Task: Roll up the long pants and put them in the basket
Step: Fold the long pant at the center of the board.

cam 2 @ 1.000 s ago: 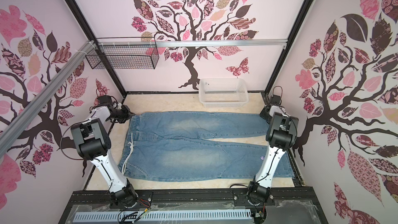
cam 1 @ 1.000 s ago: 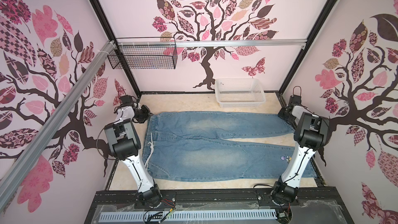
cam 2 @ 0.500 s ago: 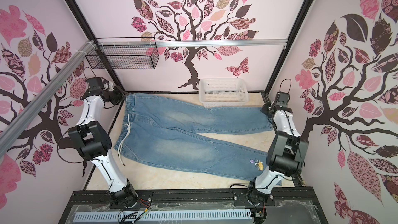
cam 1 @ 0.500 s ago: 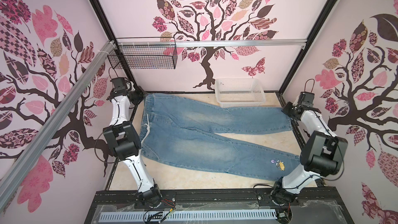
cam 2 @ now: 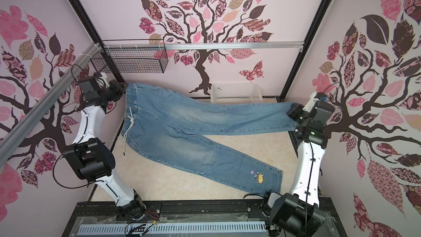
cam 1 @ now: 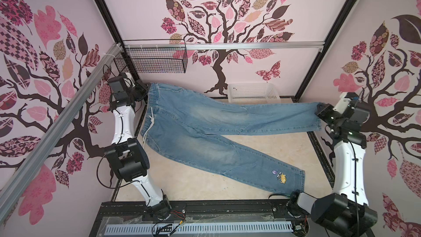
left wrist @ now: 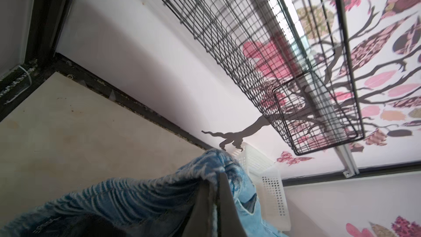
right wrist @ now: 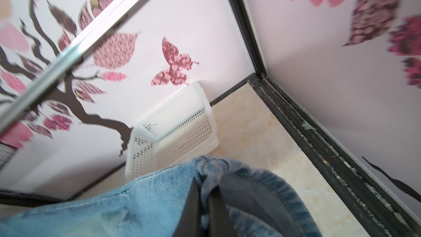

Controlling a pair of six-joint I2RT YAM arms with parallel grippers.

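Over the beige tabletop (cam 1: 205, 185), the left gripper (cam 1: 145, 89) pinches the waistband (cam 1: 153, 101) of the jeans (cam 1: 205, 115), the right gripper (cam 1: 319, 111) one hem (cam 1: 316, 121); lower both evenly, taut.

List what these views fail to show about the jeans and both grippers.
Left wrist view: the waistband of the long pants folds over the left gripper, hiding how deep it bites.
Right wrist view: the hem wraps the right gripper likewise; wall decals are motion-blurred.
Both top views: the lifted leg overlaps the white basket along its lower edge.
In a top view: the embroidered patch is too small to identify.
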